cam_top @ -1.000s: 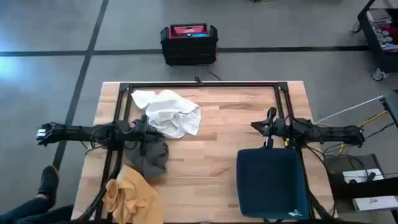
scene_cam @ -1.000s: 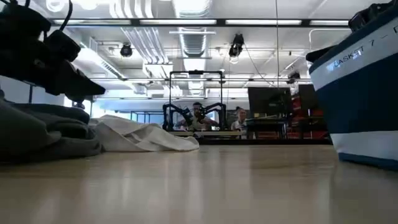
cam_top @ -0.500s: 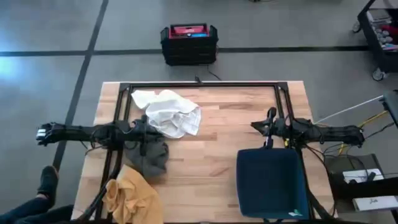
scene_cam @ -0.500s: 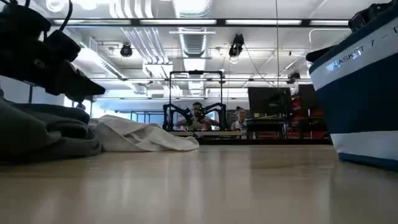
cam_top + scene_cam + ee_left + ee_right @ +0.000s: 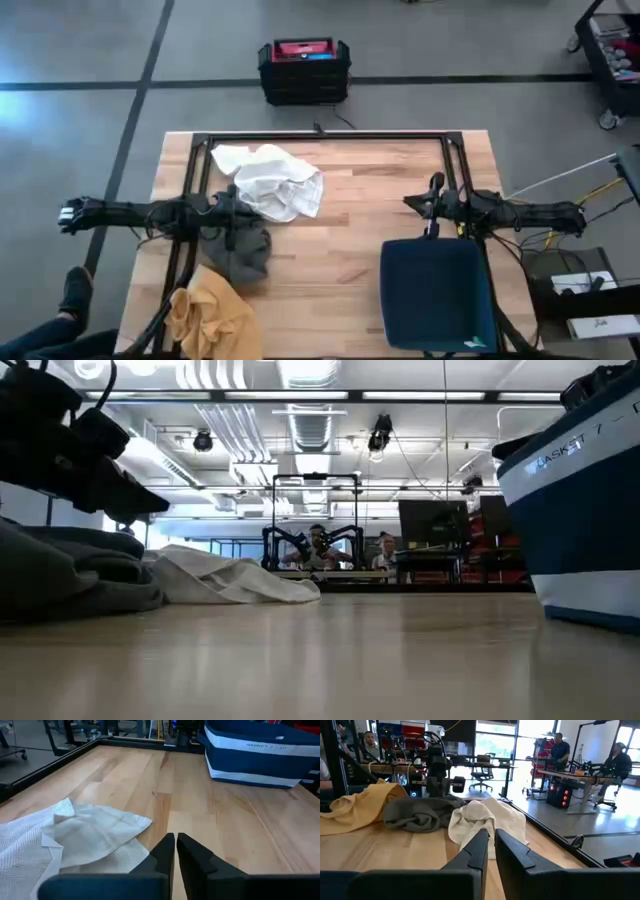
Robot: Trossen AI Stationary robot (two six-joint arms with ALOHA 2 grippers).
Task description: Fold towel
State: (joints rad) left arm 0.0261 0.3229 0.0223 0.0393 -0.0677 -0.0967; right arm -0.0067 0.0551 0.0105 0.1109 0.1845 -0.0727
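Three cloths lie unfolded along the left side of the table (image 5: 350, 250), so the folding has not begun. The white towel (image 5: 272, 180) is bunched at the far left of the table, just beyond the left gripper (image 5: 232, 208); its waffle weave and loose corner show in the left wrist view (image 5: 75, 840). A grey cloth (image 5: 243, 252) sits crumpled directly on the near side of the white towel, touching it, and a mustard-yellow cloth (image 5: 210, 315) overhangs the table's near left edge beside the grey one.

The left gripper hangs over the boundary between white towel and grey cloth, jaws closed and holding nothing (the two fingers (image 5: 167, 851) meet with only a hairline gap). This reads as a parked pose, not a grasp approach.

The right gripper (image 5: 432, 200) waits well apart from the white towel, just beyond the far rim of the navy basket (image 5: 437, 290). Its jaws are likewise closed and empty; its fingers (image 5: 485, 847) point across the table toward the cloth pile.

The bare table between white towel and basket is the probable folding area, judged from its width.
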